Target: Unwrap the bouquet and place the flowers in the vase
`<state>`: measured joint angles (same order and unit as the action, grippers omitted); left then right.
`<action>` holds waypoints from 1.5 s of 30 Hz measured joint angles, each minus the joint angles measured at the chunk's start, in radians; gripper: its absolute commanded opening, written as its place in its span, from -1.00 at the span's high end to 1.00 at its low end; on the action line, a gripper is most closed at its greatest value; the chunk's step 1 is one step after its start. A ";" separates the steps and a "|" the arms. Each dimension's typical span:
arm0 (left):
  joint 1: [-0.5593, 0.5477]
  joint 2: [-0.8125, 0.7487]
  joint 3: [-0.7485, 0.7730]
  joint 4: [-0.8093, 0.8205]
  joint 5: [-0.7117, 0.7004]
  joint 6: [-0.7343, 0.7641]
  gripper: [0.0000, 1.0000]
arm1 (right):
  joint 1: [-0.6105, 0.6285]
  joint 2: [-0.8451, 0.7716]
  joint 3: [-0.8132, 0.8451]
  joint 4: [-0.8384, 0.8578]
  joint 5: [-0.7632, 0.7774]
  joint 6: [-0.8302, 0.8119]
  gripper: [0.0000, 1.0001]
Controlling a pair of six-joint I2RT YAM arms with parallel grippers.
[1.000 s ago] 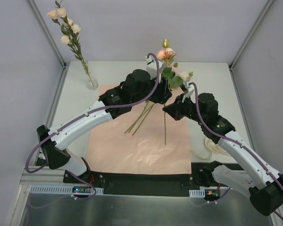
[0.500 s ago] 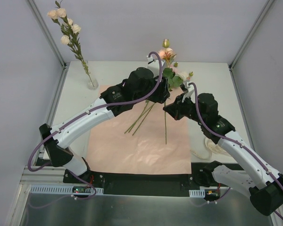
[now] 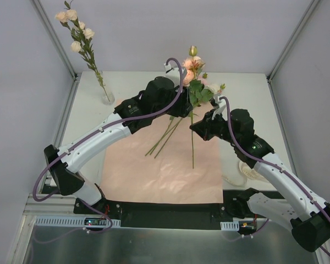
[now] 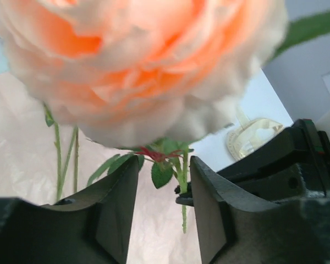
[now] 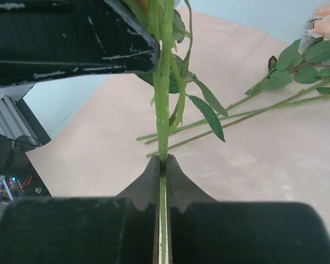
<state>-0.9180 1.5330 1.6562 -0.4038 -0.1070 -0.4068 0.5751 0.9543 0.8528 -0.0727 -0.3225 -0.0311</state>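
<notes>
Upper left of the top view: the small clear glass vase (image 3: 106, 98) holds one tall cream-white rose spray (image 3: 77, 33), so you have one stem placed. Centre: the flat pink paper sheet (image 3: 159, 170) lies spread open, so the unwrapping looks done. A few loose green stems (image 3: 166, 136) lie across it, not yet in the vase.

Above centre, your left gripper (image 4: 162, 181) hangs at a raised peach rose bloom (image 4: 143, 66). Its jaws are part spread and I see nothing clamped between them. Just right of it, your right gripper (image 5: 162, 165) is pressed together on a thin green stem (image 5: 160, 110), apparently that rose's. It holds the stem upright over the paper, well apart from the vase.

Right side: the cream ribbon coil (image 3: 246, 170) lies untied, off the paper. Left to do, I judge: this stem plus the loose ones.

The surface is a white table (image 3: 247, 93) with a black strip (image 3: 165, 206) along the near edge. Around it are pale plain walls (image 3: 22, 110) and metal corner posts (image 3: 58, 38).
</notes>
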 measured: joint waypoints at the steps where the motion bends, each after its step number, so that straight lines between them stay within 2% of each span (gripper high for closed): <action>1: 0.004 0.002 0.000 0.002 0.000 -0.002 0.24 | 0.000 0.000 0.000 0.000 0.000 0.000 0.99; 5: 0.010 0.014 0.002 0.012 0.002 -0.001 0.32 | 0.005 0.000 0.000 0.000 0.001 0.000 0.99; 9: 0.010 0.036 0.007 0.024 0.018 -0.001 0.23 | 0.014 0.000 0.000 0.000 0.000 -0.002 0.99; 12: 0.010 0.049 0.008 0.025 0.027 -0.001 0.29 | 0.019 0.000 0.000 0.000 0.001 -0.004 0.99; 13: 0.010 0.051 0.008 0.024 0.028 -0.001 0.50 | 0.020 0.000 0.000 0.000 0.001 -0.005 0.99; 15: 0.010 0.056 0.008 0.024 0.029 0.002 0.72 | 0.023 0.000 0.000 -0.001 0.001 -0.005 0.99; 16: 0.010 0.057 0.010 0.025 0.030 0.000 0.91 | 0.024 0.000 0.000 -0.001 0.001 -0.006 0.99; 17: 0.010 0.057 0.011 0.025 0.032 0.003 0.98 | 0.026 0.000 0.000 -0.002 0.001 -0.007 0.99; 19: 0.007 0.057 0.017 0.028 0.037 0.006 1.00 | 0.028 0.000 0.000 -0.002 0.002 -0.008 0.80; 20: 0.005 0.057 0.019 0.029 0.036 0.015 1.00 | 0.029 0.000 0.000 -0.002 0.006 -0.009 0.65; 21: 0.002 0.056 0.019 0.030 0.035 0.029 1.00 | 0.030 -0.001 0.000 -0.003 0.013 -0.009 0.31; 24: 0.005 0.048 0.019 0.029 0.011 0.086 1.00 | 0.035 -0.005 0.002 -0.023 0.064 -0.006 -0.19; 26: 0.028 0.026 0.017 0.023 -0.016 0.137 1.00 | 0.035 -0.013 0.002 -0.066 0.145 -0.011 -0.20; 29: 0.097 -0.037 0.006 0.022 -0.049 0.187 1.00 | 0.033 -0.025 0.002 -0.111 0.244 -0.011 -0.20; 35: 0.350 -0.186 0.025 0.068 -0.173 0.304 1.00 | 0.026 -0.030 0.003 -0.152 0.332 -0.007 -0.20; 40: 0.505 -0.201 0.110 0.213 -0.266 0.398 1.00 | 0.023 -0.018 0.011 -0.172 0.334 -0.001 -0.20; 45: 0.672 -0.176 0.124 0.335 -0.308 0.404 1.00 | 0.019 -0.012 0.029 -0.185 0.334 0.002 -0.20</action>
<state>-0.2459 1.3567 1.7802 -0.0692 -0.4149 -0.0032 0.5938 0.9424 0.8814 -0.2573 0.0116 -0.0296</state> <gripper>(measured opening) 0.045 0.600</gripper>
